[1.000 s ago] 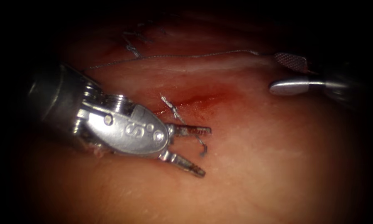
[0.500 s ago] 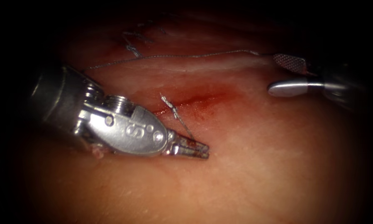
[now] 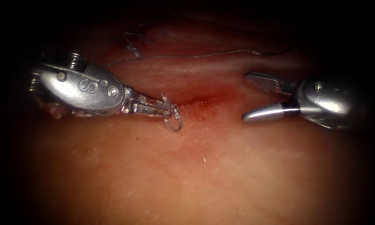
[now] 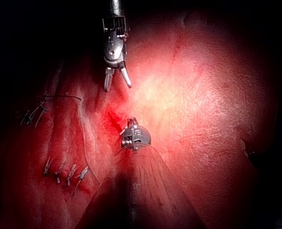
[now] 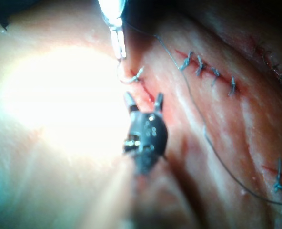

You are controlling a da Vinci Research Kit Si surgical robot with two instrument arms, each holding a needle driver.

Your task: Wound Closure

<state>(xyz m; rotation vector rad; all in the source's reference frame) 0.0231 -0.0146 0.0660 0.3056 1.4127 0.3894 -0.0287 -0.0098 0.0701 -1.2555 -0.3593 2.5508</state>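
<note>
Left tool [image 3: 164,109] has swung up, fingers clamping thread tail [image 3: 175,121]; right tool [image 3: 256,98] nearer, fingers apart, empty

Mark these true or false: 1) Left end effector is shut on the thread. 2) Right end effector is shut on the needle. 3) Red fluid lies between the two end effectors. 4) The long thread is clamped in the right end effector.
1) True: the left end effector is shut on the short thread end at the cut.
2) False: the right end effector is open and holds nothing.
3) True: red fluid sits there.
4) False: the long thread lies across the tissue above it.
</note>
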